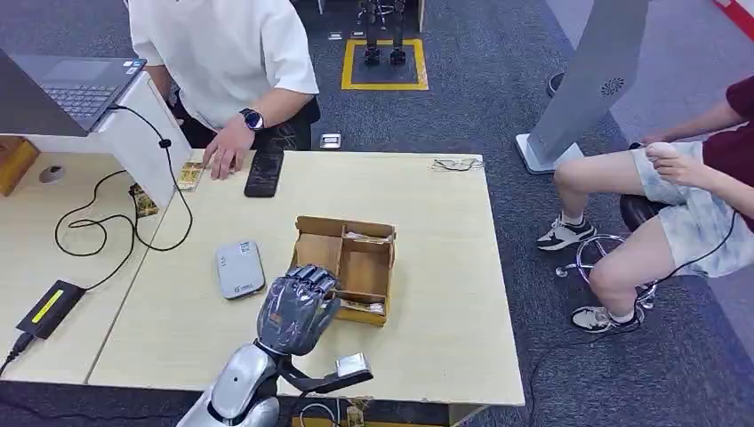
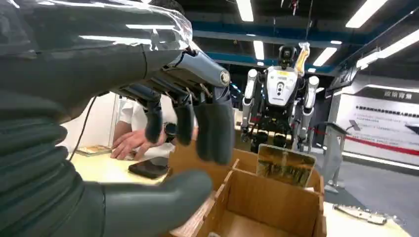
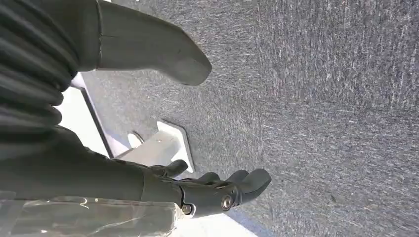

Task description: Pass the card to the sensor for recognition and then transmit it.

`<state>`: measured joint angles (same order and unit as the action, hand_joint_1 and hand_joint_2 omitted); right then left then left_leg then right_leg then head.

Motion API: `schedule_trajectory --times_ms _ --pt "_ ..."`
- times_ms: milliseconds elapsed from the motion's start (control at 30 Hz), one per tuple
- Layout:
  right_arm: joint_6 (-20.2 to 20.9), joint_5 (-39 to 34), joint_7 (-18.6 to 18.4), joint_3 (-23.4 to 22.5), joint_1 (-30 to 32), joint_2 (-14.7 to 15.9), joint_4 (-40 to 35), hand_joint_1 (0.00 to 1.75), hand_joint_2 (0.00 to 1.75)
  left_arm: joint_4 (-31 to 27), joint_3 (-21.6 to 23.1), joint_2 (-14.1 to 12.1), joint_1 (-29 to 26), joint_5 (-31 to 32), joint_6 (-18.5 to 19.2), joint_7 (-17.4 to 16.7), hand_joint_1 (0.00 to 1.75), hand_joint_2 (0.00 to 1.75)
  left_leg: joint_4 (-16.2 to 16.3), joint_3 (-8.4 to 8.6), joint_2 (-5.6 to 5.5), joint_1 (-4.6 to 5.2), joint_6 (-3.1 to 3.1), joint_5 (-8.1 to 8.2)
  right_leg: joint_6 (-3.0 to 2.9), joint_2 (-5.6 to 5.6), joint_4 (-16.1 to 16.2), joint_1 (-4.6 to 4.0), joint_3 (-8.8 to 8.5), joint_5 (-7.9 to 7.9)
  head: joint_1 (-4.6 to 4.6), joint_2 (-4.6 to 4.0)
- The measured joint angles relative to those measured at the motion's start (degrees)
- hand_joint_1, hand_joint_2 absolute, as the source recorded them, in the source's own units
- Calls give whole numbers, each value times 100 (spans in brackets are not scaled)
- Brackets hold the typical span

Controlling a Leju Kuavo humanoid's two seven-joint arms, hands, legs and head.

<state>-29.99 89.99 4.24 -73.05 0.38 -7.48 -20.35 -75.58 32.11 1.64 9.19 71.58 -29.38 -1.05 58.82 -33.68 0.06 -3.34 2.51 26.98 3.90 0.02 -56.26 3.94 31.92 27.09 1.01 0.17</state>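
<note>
A brown cardboard box (image 1: 347,260) with several compartments stands mid-table, and cards (image 1: 367,237) lie in its right-hand compartments. In the left wrist view one card (image 2: 285,165) stands upright against the box's far wall (image 2: 269,195). My left hand (image 1: 298,307) hovers at the box's near left corner, holding nothing, with fingers (image 2: 200,126) and thumb (image 2: 153,205) nearly closed. The grey card sensor (image 1: 240,269) lies flat on the table just left of the box. My right hand (image 3: 197,190) hangs over grey carpet with its fingers apart and nothing in it.
A person in a white shirt sits across the table, one hand (image 1: 227,147) beside a black phone (image 1: 264,171). A laptop (image 1: 71,84), cables and a power brick (image 1: 51,307) occupy the left desk. Another person (image 1: 676,196) sits to the right. The table's right edge (image 1: 498,267) is well to the right of the box.
</note>
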Motion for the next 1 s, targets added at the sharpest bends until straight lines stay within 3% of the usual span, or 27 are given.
schedule_trajectory --times_ms 133,167,200,233,267,333,400,433,467,600,667,700,1000 --pt "-11 0 11 4 -1 4 4 0 175 72 0 18 3 74 0 -70 161 175 0 0 0 0 0 0 0 0 0 0 0 0 0 0" --pt "-11 0 13 4 -1 7 9 0 175 83 0 26 6 74 0 -72 150 175 0 -1 0 0 0 0 0 0 0 0 0 0 0 0" --pt "-11 0 13 7 -1 9 13 0 175 94 0 31 6 74 0 -74 101 175 0 -1 0 0 0 0 0 0 0 0 0 0 0 0" --pt "-11 0 13 7 -1 9 15 0 175 98 0 33 6 76 2 -74 65 175 0 -1 0 0 0 0 0 0 0 0 0 0 0 0" --pt "-11 0 13 7 -1 9 17 0 175 107 0 33 6 101 9 -74 56 175 0 -1 0 0 0 0 0 0 0 0 0 0 0 0" --pt "-13 0 15 9 -3 9 20 0 175 142 0 35 6 157 43 -83 23 175 0 -1 0 0 0 0 0 0 0 0 0 0 0 0" --pt "-13 0 17 15 -7 11 28 0 175 203 0 50 6 188 88 -85 23 175 0 -1 0 0 0 0 0 0 0 0 0 0 0 0" --pt "-17 0 17 17 -9 11 33 0 175 243 0 70 5 208 120 -87 45 175 0 -1 0 0 0 0 0 0 0 0 0 0 0 0" --pt "-22 0 20 20 -13 13 37 0 175 282 0 85 3 234 129 -94 51 175 0 -1 0 0 0 0 0 0 0 0 0 0 0 0" --pt "-28 0 17 35 -25 17 46 0 175 428 2 142 4 290 190 -96 47 175 0 -1 0 0 0 0 0 0 0 0 0 0 -2 0" --pt "-31 0 17 52 -31 22 48 0 175 492 2 168 4 308 219 -101 7 175 0 -1 0 0 0 0 0 0 0 0 0 0 0 0" --pt "-31 0 17 57 -32 24 50 0 175 529 2 179 3 308 221 -109 0 175 0 -1 0 0 0 0 0 0 0 0 0 0 0 0" --pt "-87 0 0 98 -38 48 83 0 175 697 7 273 0 330 171 -260 0 175 0 -2 0 0 0 0 0 -1 0 0 0 0 0 0"
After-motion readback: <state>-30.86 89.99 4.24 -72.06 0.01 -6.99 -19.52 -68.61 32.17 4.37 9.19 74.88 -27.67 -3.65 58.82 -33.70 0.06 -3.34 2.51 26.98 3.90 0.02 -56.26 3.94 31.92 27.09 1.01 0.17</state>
